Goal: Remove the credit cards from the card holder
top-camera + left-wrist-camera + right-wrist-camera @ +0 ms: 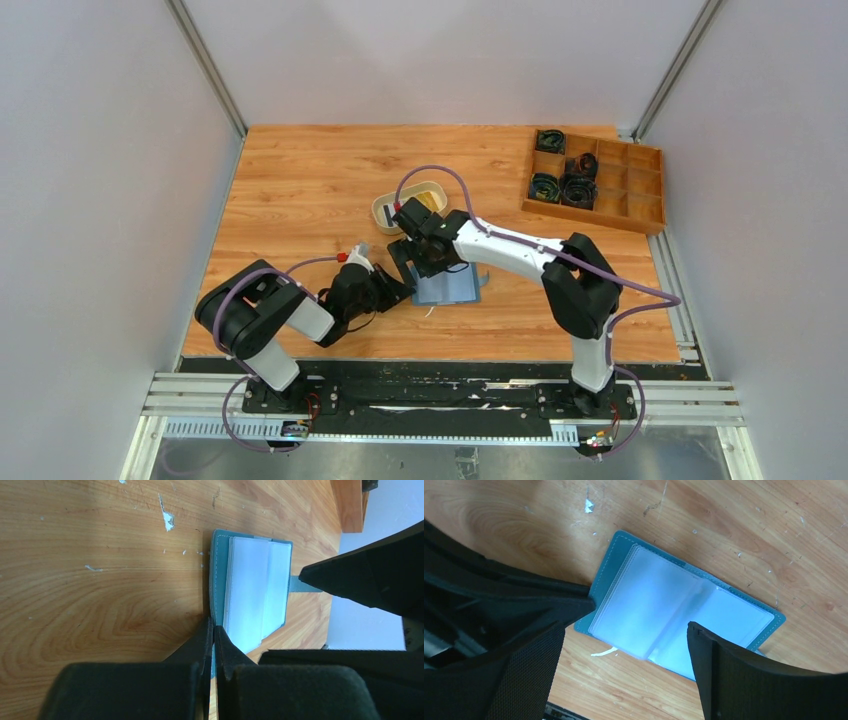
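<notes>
Blue card holder (684, 605) lies open, left gripper (214, 630) jaws clamped on its edge. We think our right gripper (624, 625), jaws apart, must pinch a card (247, 595).

Card holder (220, 580) lying open on wooden table (100, 590), pale clear sleeves (257, 592) facing up, left gripper (213, 630) pinched on its near teal edge, right arm's dark finger (365, 575) over the far side, white scuffs (167, 519) on the wood, wooden box corner (350, 505) at frame edge.
</notes>
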